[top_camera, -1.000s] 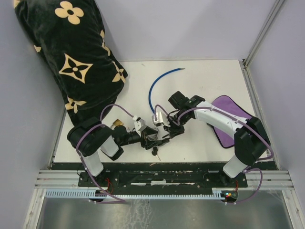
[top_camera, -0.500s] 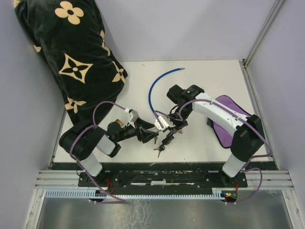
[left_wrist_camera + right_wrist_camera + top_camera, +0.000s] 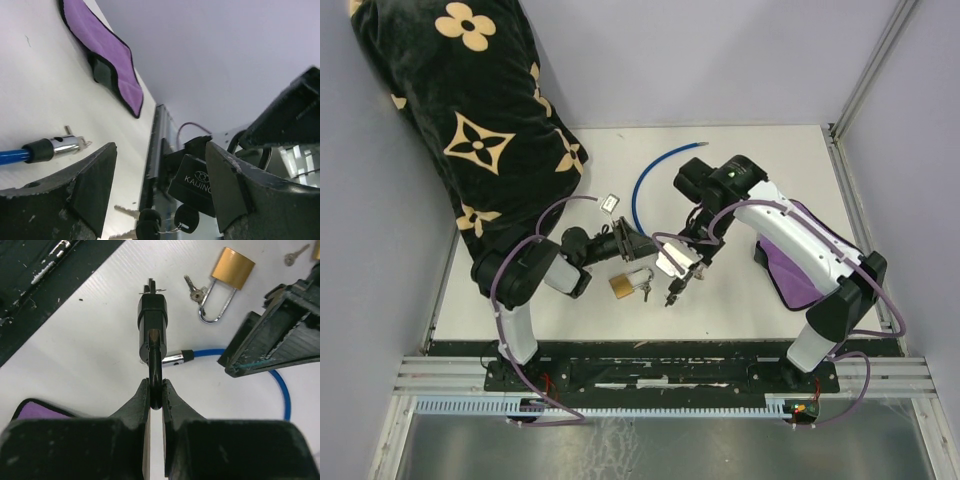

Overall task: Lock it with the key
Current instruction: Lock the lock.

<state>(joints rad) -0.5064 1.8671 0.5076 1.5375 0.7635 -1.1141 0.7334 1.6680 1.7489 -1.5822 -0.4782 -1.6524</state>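
My right gripper is shut on a thin black part at the near end of the black lock, holding it above the table. In the left wrist view the same lock, marked KAIJING, hangs tilted, with a black-headed key at its lower end and spare keys on a wire ring. My left gripper is open and empty and faces the lock from a short way off. From above, the left gripper sits left of the right gripper. The blue cable's metal tip lies beside the lock.
A brass padlock with small keys lies on the white table in front of the left gripper. The blue cable arcs toward the back. A purple cloth lies at the right and a black patterned pillow at the back left.
The left gripper has moved up and toward the back, away from the black lock, and opened wider. The right gripper still holds the lock. The brass padlock now shows on the table.
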